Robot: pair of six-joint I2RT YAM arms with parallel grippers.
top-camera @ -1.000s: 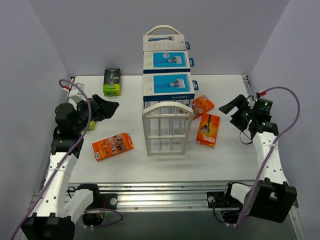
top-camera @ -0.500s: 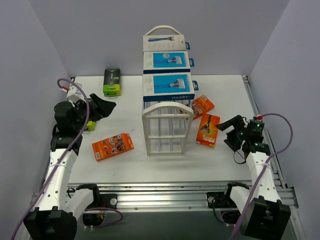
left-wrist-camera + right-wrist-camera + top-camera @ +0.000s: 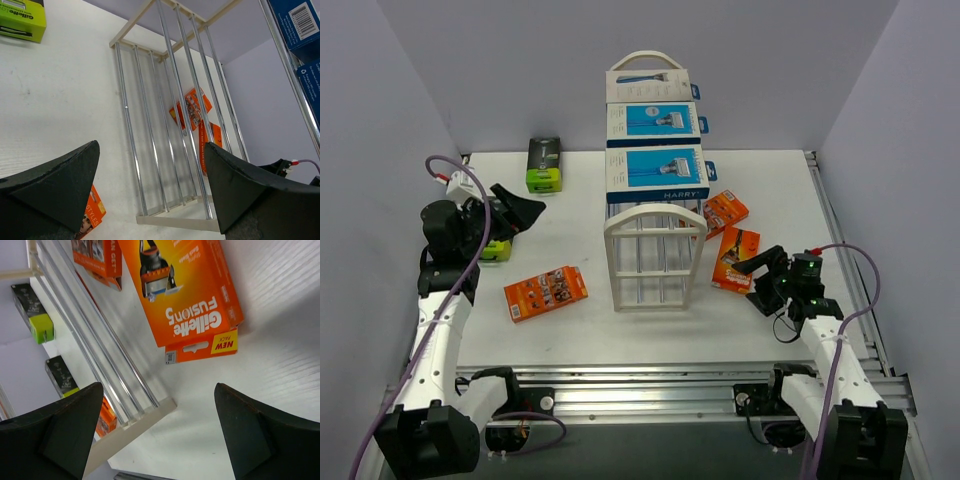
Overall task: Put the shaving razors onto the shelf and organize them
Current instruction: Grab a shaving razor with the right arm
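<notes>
1. Here, the shelf stands mid-bench, its thin bars running away from the arms and an arched end facing them.
2. A row of three HARRY'S boxes lies along the top of the shelf.
3. Right of the shelf, an orange box lies flat on the bench just beside it. The Gillette Fusion5 box lies a little nearer the arms.
4. Left of the shelf lies a third orange box.
5. A black-and-green box stands towards the back, well left of the shelf. A second black-and-green box is mostly hidden under the left arm.
6. The left tool hovers well left of the shelf, jaws spread wide and gripping nothing.
7. The right tool sits low to the right of the shelf, just beside the Gillette Fusion5 box. It is released, its fingers wide apart with nothing between them.
</notes>
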